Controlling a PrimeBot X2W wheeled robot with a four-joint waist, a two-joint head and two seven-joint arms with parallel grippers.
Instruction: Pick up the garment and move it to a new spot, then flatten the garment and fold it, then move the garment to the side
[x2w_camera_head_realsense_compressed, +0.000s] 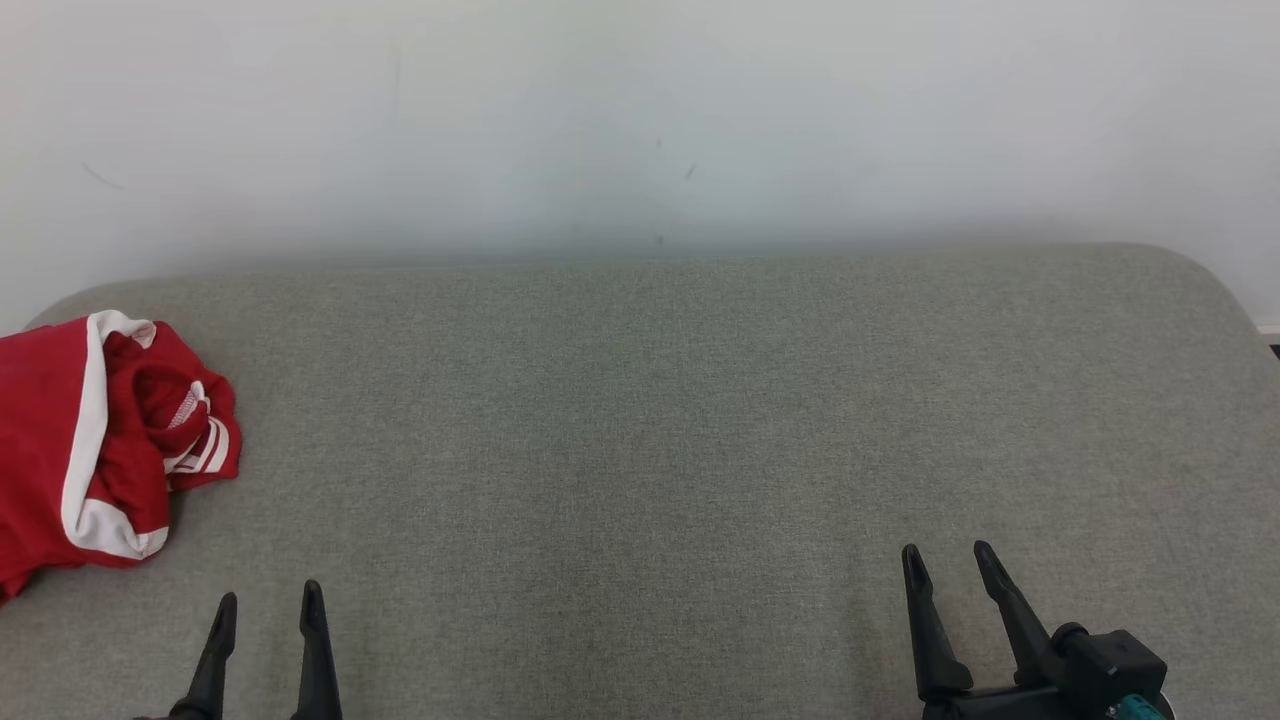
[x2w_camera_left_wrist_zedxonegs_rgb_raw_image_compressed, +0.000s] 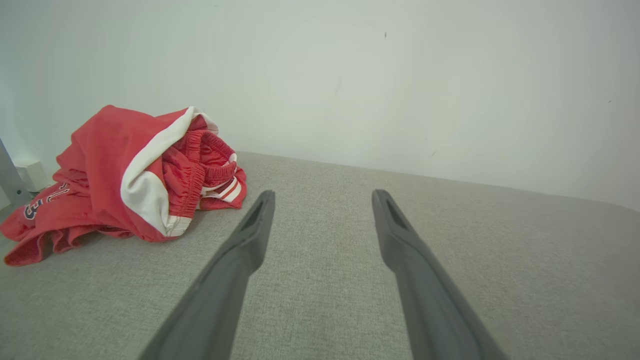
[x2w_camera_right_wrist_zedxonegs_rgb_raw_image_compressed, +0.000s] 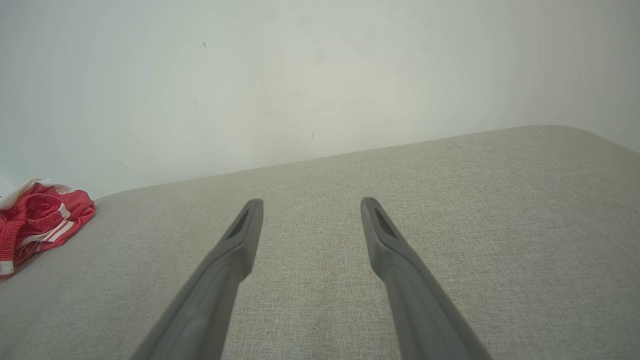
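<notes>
The garment (x2w_camera_head_realsense_compressed: 90, 450) is a crumpled red piece with white trim and stripes, heaped at the far left edge of the grey upholstered surface (x2w_camera_head_realsense_compressed: 640, 450). In the left wrist view the garment (x2w_camera_left_wrist_zedxonegs_rgb_raw_image_compressed: 125, 180) lies ahead and to the left of the fingers, apart from them. My left gripper (x2w_camera_head_realsense_compressed: 268, 600) stands open at the lower left, empty, a short way nearer than the heap. At the lower right my right gripper (x2w_camera_head_realsense_compressed: 948, 555) is open and empty, far from the cloth. The right wrist view catches a bit of the garment (x2w_camera_right_wrist_zedxonegs_rgb_raw_image_compressed: 40, 220) at its left edge.
A pale wall (x2w_camera_head_realsense_compressed: 640, 120) rises directly behind the grey surface. The surface's corners are rounded at the back left and back right. A grey metal post (x2w_camera_left_wrist_zedxonegs_rgb_raw_image_compressed: 10, 180) and a small white box (x2w_camera_left_wrist_zedxonegs_rgb_raw_image_compressed: 34, 175) stand beyond the garment in the left wrist view.
</notes>
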